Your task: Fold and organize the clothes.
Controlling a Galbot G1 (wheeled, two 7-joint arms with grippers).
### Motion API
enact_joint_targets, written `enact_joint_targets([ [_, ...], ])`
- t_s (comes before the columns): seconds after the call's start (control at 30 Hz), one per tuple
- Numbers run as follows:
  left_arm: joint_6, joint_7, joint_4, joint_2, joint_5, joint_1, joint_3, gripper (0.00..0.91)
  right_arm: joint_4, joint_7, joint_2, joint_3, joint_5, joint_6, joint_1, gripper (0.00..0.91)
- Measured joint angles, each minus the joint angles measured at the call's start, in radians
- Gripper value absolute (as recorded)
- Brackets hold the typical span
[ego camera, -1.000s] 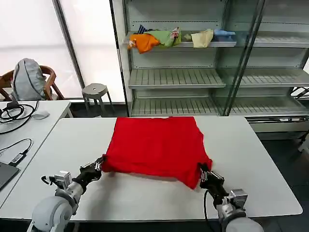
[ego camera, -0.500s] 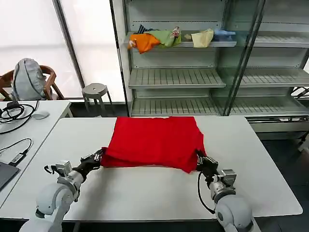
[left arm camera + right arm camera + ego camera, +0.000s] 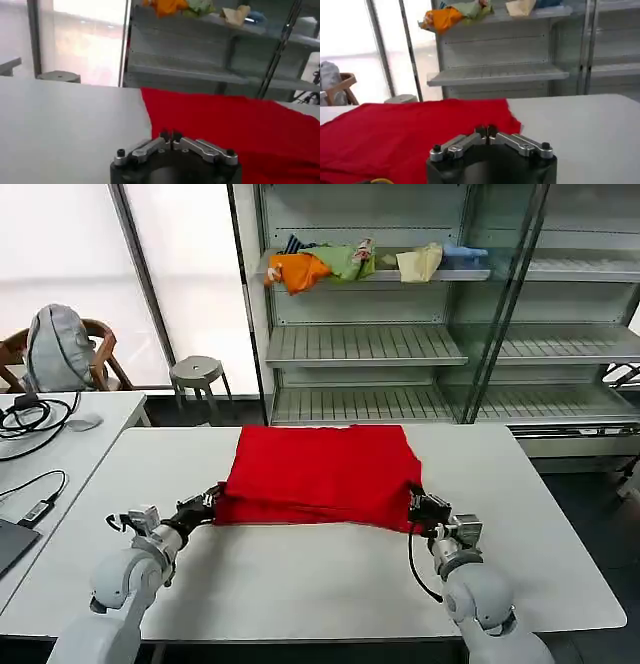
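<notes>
Nearest the robot, the two arms reach forward over the near part of the white table (image 3: 320,584), one on each side of the red T-shirt (image 3: 320,469). The left claw (image 3: 213,502) is at the shirt's near left corner, its fingers pinched together on the red cloth; in the left wrist view the left claw's tips (image 3: 170,136) meet with the fabric right at them. The right claw (image 3: 419,506) is at the shirt's near right corner, likewise clenched on the cloth edge, and the right wrist view shows its tips (image 3: 487,131) closed against the red fabric. The shirt lies folded over in a roughly rectangular shape, centred between the table's left and right edges and reaching from the claws back to just short of the far edge; its near edge looks doubled, with a thick layered fold between the two claws. No print shows on the upward face. To the robot's left, apart from this table, stands a second table (image 3: 60,434) with cables (image 3: 30,419) on it, and behind that a chair (image 3: 60,359) with a grey bag. A small grey stool (image 3: 197,374) stands past the far left corner of the main table. Farthest away is a metal shelf unit (image 3: 440,304), and on its upper shelf lies a pile of garments (image 3: 360,264) in orange, green, cream and blue.
</notes>
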Motion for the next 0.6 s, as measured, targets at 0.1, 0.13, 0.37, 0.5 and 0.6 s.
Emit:
enact_joint_targets([
  [0.1,-0.003,0.000,0.023,-0.001,0.000,-0.016,0.001,0.020,-0.018,0.002,0.001,-0.004,-0.002,-0.002,0.015,0.000],
  [0.13,-0.004,0.001,0.028,-0.001,0.000,-0.020,0.001,0.020,-0.023,0.002,0.002,-0.004,-0.002,-0.002,0.019,0.000],
  [0.37,-0.015,0.014,0.059,0.012,0.000,-0.042,0.011,0.474,-0.057,-0.008,0.006,-0.009,-0.008,-0.002,0.046,0.836],
  [0.5,-0.023,0.024,0.073,0.012,0.007,-0.052,0.024,0.907,-0.077,-0.013,0.004,-0.015,-0.014,-0.010,0.062,0.907],
  [0.6,-0.028,0.027,0.085,0.009,0.014,-0.062,0.030,0.907,-0.091,-0.014,0.005,-0.020,-0.017,-0.013,0.074,0.907],
])
